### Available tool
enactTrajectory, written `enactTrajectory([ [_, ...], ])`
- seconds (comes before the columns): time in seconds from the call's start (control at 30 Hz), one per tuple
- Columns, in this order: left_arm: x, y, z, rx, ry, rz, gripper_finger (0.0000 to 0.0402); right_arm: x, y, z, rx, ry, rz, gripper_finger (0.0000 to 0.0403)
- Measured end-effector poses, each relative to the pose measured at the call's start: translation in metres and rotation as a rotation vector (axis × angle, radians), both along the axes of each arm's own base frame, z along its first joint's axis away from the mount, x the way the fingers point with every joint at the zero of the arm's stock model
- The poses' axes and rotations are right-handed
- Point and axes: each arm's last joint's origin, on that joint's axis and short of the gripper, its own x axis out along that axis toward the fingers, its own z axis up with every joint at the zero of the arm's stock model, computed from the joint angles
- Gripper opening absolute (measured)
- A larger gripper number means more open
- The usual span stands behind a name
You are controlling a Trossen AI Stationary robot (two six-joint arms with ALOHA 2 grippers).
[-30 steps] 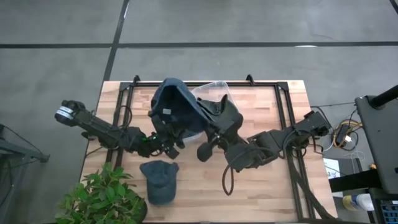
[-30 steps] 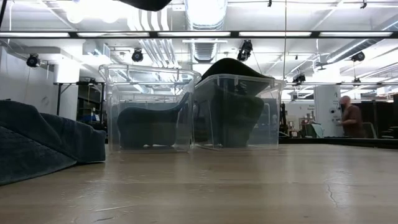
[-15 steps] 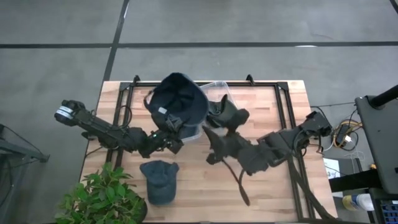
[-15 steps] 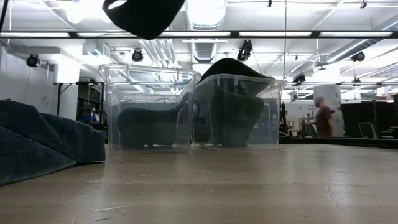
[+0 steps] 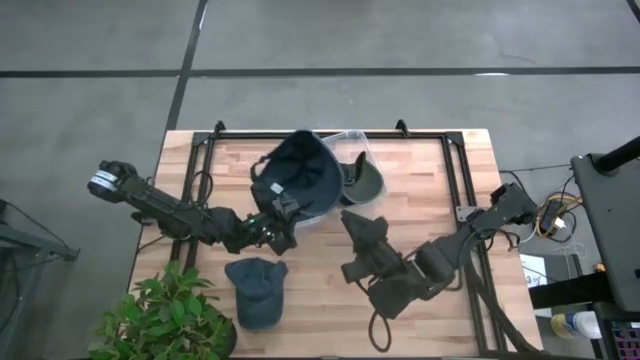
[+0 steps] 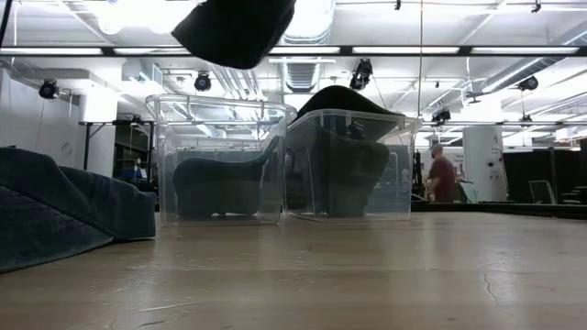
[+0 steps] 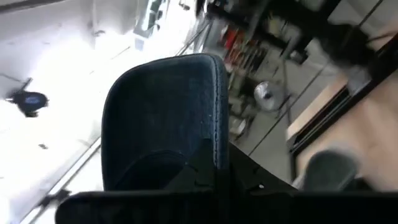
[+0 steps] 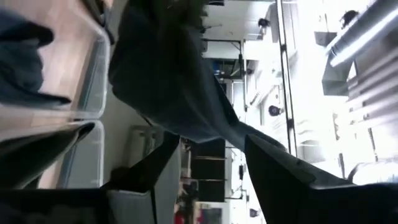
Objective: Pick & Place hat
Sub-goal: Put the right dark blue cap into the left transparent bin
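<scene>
A dark blue cap point(image 5: 300, 178) hangs in the air over the clear bins point(image 5: 347, 143), with my left gripper point(image 5: 278, 222) shut on it. In the low view the cap point(image 6: 234, 32) is high above the left bin point(image 6: 220, 160). My right gripper point(image 5: 352, 226) stands open just right of the cap and toward the near edge, clear of it; its two fingers point(image 8: 155, 168) are apart with nothing between them. A second blue cap point(image 5: 256, 290) lies flat on the table near the front edge. Each bin holds a dark hat point(image 6: 344, 156). My left gripper holds the cap by its near lower rim point(image 5: 283, 208), coming in roughly level from the table's left. The fingers themselves hide the spot in the left wrist view, where the cap's crown point(image 7: 168, 118) rises beyond them. The cap is lifted clear and stands up above the fingers.
A potted plant point(image 5: 165, 320) stands at the front left corner. Black frame rails point(image 5: 462, 180) run along the table's sides and back. People move in the room behind the table point(image 6: 442, 174). Bare wood lies at the front right point(image 5: 470, 320).
My right gripper has let go of the cap, opened, rolled about its own axis and drawn back toward the near edge. The cap, still in my left gripper, has turned and swung right and lower over the bins.
</scene>
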Motion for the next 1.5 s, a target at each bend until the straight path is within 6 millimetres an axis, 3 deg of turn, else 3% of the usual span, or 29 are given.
enactTrajectory([
  [0.43, 0.002, -0.004, -0.015, -0.060, 0.105, -0.044, 0.0003, 0.000, -0.004, -0.029, -0.084, 0.125, -0.008, 0.0171],
  [0.7, -0.001, -0.020, -0.018, -0.094, 0.127, -0.178, 0.0003, 0.004, -0.012, -0.040, -0.090, 0.144, -0.029, 0.0167],
  [0.83, -0.001, -0.020, -0.019, -0.095, 0.129, -0.182, 0.0003, 0.007, -0.013, -0.045, -0.078, 0.128, -0.042, 0.0126],
  [1.0, -0.002, -0.020, -0.018, -0.091, 0.133, -0.175, 0.0003, 0.010, -0.013, -0.048, -0.080, 0.132, -0.047, 0.0024],
  [1.2, -0.002, -0.020, -0.015, -0.127, 0.110, -0.173, 0.0024, 0.011, -0.017, -0.049, -0.056, 0.088, -0.072, 0.0011],
  [1.5, 0.000, -0.020, 0.008, -0.265, 0.007, -0.159, 0.0084, 0.019, -0.035, -0.047, -0.036, 0.013, -0.160, 0.0010],
])
